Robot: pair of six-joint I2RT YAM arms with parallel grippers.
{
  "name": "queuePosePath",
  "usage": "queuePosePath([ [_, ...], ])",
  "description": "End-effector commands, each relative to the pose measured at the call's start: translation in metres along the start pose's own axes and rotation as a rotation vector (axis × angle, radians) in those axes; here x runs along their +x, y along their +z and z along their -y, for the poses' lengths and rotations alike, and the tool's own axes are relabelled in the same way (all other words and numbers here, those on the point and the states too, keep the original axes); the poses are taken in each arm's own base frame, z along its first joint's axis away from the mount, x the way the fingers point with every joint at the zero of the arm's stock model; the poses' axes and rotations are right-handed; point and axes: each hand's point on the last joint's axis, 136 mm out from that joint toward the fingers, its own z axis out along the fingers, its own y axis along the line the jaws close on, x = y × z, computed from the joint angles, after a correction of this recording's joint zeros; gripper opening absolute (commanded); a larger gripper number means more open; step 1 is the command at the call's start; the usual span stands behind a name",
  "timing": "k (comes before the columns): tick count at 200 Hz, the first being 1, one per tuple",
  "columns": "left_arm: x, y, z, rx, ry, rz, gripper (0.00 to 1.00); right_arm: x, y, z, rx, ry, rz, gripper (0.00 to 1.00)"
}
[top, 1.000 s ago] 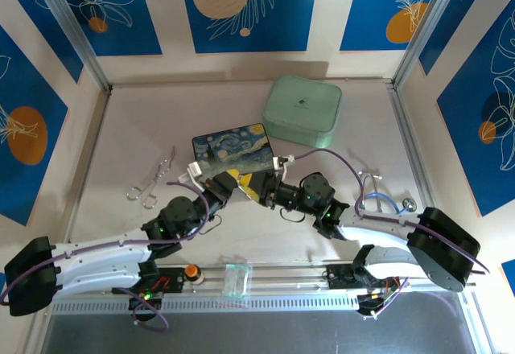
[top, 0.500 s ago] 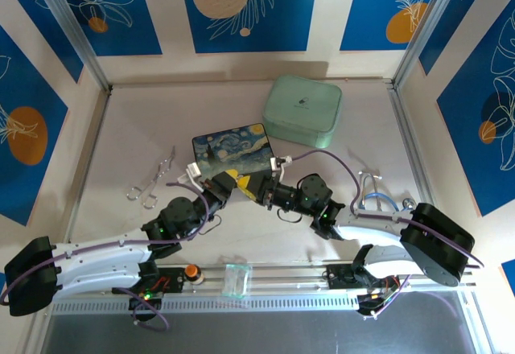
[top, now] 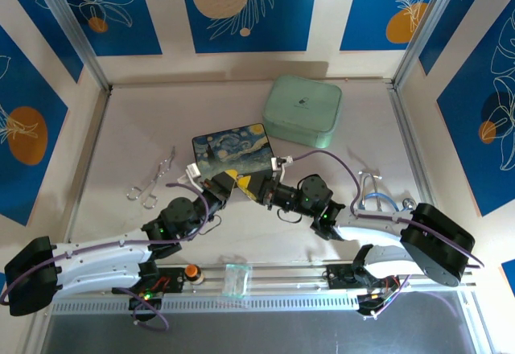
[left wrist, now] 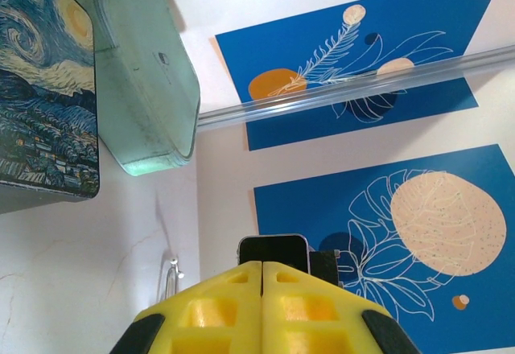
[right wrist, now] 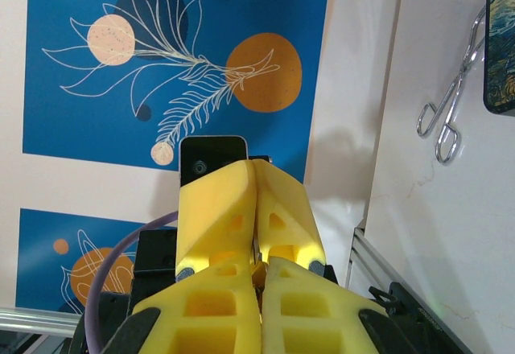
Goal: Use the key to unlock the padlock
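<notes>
Shut left claw (top: 227, 179) meets shut right claw (top: 248, 183), apparently touching.

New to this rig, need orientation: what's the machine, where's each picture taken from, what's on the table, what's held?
Two robot arms bolted at the near edge of the table. One picture looks down from above; the other two come from cameras on each wrist. The left pincer and right pincer face each other, tips close together, both shut; whether they pinch anything is too small to tell. On the table: a mint box, a Starry Night box and metal forceps.
</notes>
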Motion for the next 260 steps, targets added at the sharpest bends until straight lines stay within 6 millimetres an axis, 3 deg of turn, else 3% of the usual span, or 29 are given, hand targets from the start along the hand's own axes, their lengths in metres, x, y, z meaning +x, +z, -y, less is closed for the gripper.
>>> queuePosePath([
  [1, -0.006, -0.001, -0.004, -0.006, -0.004, 0.036, 0.22, -0.003, -0.004, 0.006, 0.032, -0.008, 0.020, 0.00],
  [20, -0.006, -0.002, -0.006, -0.018, 0.020, 0.035, 0.58, -0.003, -0.009, 0.015, 0.076, -0.023, 0.021, 0.00],
  [30, -0.008, -0.004, -0.008, -0.031, 0.034, 0.040, 0.68, -0.004, -0.012, 0.020, 0.104, -0.033, 0.022, 0.00],
  [64, -0.017, -0.012, -0.022, -0.121, 0.116, 0.063, 0.69, -0.012, -0.031, 0.034, 0.184, -0.062, 0.040, 0.00],
  [80, -0.017, -0.016, -0.043, -0.263, 0.202, 0.043, 0.68, -0.018, -0.045, 0.048, 0.262, -0.070, 0.045, 0.00],
  [119, -0.001, -0.010, -0.086, -0.429, 0.387, -0.050, 0.69, -0.032, -0.087, 0.083, 0.461, -0.155, 0.075, 0.00],
  [144, 0.009, -0.001, -0.108, -0.461, 0.517, -0.090, 0.74, -0.038, -0.103, 0.094, 0.466, -0.126, 0.096, 0.00],
  [180, 0.018, 0.017, -0.133, -0.546, 0.601, -0.098, 0.79, -0.036, -0.107, 0.098, 0.460, -0.133, 0.078, 0.00],
  [200, 0.020, 0.024, -0.152, -0.594, 0.567, -0.063, 0.76, -0.035, -0.108, 0.100, 0.465, -0.134, 0.078, 0.00],
  [260, 0.027, 0.050, -0.170, -0.694, 0.656, 0.003, 0.67, -0.032, -0.111, 0.107, 0.458, -0.114, 0.083, 0.00],
])
